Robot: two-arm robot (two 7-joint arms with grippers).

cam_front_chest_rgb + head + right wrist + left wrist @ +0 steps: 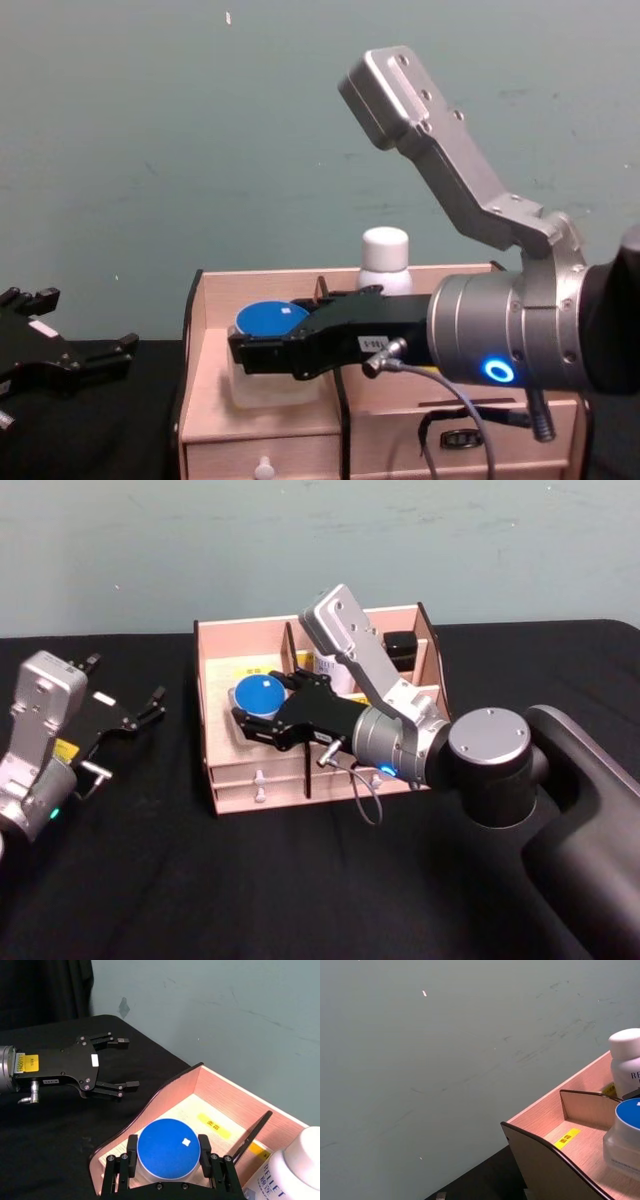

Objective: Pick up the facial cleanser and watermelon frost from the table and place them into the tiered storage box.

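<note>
The tiered storage box [203, 670] of pinkish wood stands at the table's middle. My right gripper [262, 710] reaches into its front left compartment and is shut on a round clear jar with a blue lid [259, 691]. In the right wrist view the fingers [133, 1146] press both sides of that jar [165, 1152], low over the compartment floor with its yellow label [214, 1126]. A white bottle [385, 258] stands upright in the compartment to the right. My left gripper [128, 680] hangs open and empty above the table, left of the box.
Small drawers [260, 775] run along the box's front. A black item [400, 645] sits in the back right compartment. A black cloth [150, 880] covers the table, and a grey-green wall [320, 540] rises behind it.
</note>
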